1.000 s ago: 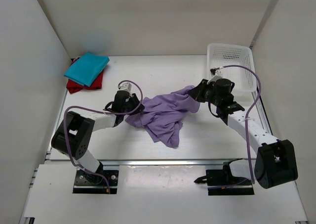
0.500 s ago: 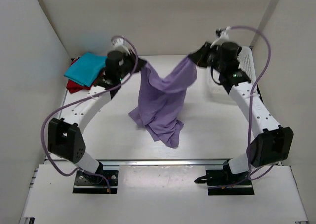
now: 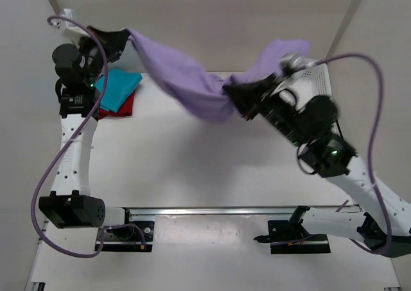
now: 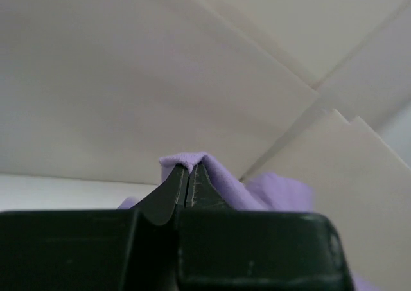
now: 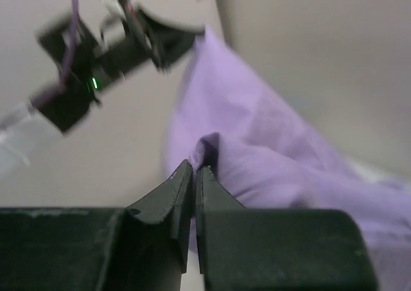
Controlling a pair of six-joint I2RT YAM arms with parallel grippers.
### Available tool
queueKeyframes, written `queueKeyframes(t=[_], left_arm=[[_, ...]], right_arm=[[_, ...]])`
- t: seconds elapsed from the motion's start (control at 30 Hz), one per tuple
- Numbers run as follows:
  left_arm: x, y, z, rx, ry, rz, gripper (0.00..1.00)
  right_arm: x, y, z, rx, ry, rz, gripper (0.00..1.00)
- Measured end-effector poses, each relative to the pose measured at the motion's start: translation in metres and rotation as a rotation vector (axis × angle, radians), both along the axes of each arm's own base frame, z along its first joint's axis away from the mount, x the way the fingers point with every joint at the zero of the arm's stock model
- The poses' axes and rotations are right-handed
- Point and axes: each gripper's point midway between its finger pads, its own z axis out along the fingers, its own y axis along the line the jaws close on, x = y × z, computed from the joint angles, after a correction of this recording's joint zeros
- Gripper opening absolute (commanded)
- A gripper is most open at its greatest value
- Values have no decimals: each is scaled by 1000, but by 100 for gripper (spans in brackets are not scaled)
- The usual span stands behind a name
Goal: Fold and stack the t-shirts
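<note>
We note left gripper (image 4: 187, 175) and right gripper (image 5: 194, 173) clamped tight on the pale lavender cloth t-shirt (image 3: 181, 76), held aloft. Such thin pinches could slip under tension.

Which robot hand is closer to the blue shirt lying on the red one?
Left. The left hand hangs in the air close to the teal-blue t-shirt, pinching one end of the lavender t-shirt. The right hand pinches another part, far off toward the middle.

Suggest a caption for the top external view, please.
Left end effector and right end effector hold the lavender t-shirt aloft; teal t-shirt lies on red t-shirt.
</note>
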Motion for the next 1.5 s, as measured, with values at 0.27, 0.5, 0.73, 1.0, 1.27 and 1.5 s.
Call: queueKeyframes(t=[0.27,0.5,0.73,1.0,1.27,1.5], left_arm=[[50,66,-190,-53,388,65,61],[19,77,-376,-173,808,61,65],[-33,21,-378,42,738,54,61],[-89,-7,-452,200,861,35,61],[-102,12,-485,218,962,98,60],[-101,19,-488,202,959,121,59]], right_arm=[[-44,109,-331,-456,440,171,43],[-54,86,-387,-535,569,166,28],[63,-32,-364,-281,610,-230,10],[94,-202,-472,-261,900,-712,43],[110,-262,-510,-173,1048,-863,44],[137,-254,-508,-136,1037,-808,44]])
